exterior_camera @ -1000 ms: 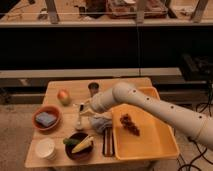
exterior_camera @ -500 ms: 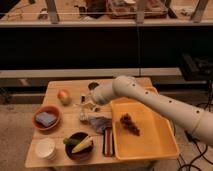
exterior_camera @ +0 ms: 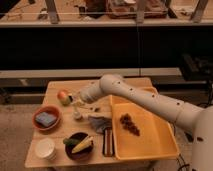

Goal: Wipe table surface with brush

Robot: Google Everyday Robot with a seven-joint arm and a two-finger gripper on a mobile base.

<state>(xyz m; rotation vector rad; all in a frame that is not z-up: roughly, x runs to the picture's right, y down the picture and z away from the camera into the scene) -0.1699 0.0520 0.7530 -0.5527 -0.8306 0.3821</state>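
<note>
The robot's white arm reaches from the right side across the desk, and it has swung further left than it was a moment ago. The hand now sits near the apple, just to its right, over the left middle of the light wood desk. Before, the hand was closer to the yellow tub. The hand is pressed together. The brush looks like a pale thin stick just under the hand, pointing down to the desk, with its whitish end near the wood. Whether the hand is gripping it is hard to see. A grey crumpled cloth lies beside the tub. Inside the tub there is a dark bunch of small things. A red bowl with a blue thing sits on the left. A dark bowl holds yellow and green food. A white cup stands at the front left corner.
</note>
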